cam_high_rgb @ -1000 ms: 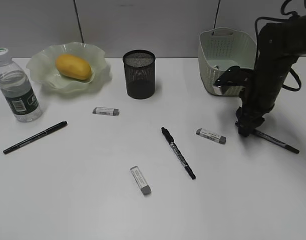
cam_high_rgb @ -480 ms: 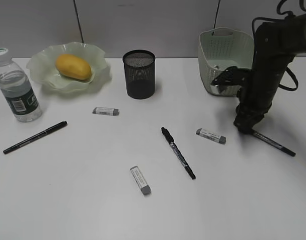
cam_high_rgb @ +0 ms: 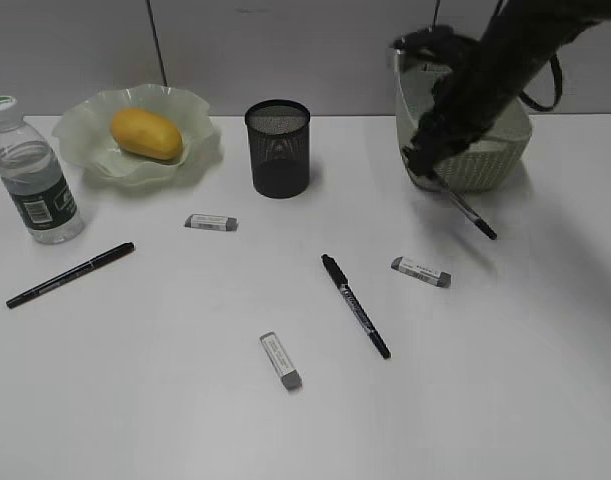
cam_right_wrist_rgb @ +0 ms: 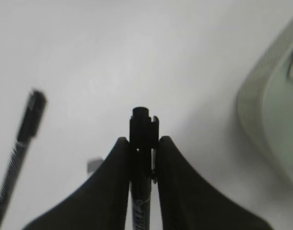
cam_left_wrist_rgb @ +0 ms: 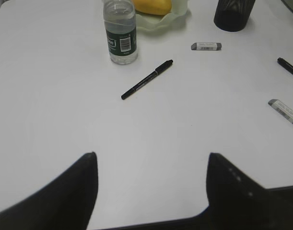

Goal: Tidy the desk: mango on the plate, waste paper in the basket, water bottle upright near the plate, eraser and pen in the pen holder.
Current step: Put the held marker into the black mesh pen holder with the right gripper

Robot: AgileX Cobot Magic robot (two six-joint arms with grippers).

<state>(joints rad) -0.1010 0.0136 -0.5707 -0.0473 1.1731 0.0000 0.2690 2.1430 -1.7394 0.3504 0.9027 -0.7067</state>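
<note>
Exterior view: right end effector [cam_high_rgb: 428, 160] is in the air in front of the basket [cam_high_rgb: 500, 150], clenched on a black pen [cam_high_rgb: 467, 208] near one end, so the rest of the pen hangs slanting down and clear of the worktop [cam_high_rgb: 185, 400]. The right wrist view confirms it: both fingers [cam_right_wrist_rgb: 115, 165] pinch the pen barrel [cam_right_wrist_rgb: 142, 143]. Judgement: pen lifted for carry to the pen holder [cam_high_rgb: 278, 147], which stands left of the basket. Holding near the end should let the free end enter the cup first.

Left end effector [cam_left_wrist_rgb: 151, 165]: jaws spread, nothing between them, idle over bare worktop.

Left of the basket, past the pen holder: mango [cam_high_rgb: 146, 134] lies in the plate [cam_high_rgb: 85, 150]; water bottle [cam_high_rgb: 30, 175] upright beside it. Two pens [cam_high_rgb: 355, 305] and three erasers [cam_high_rgb: 421, 271] lie loose.
</note>
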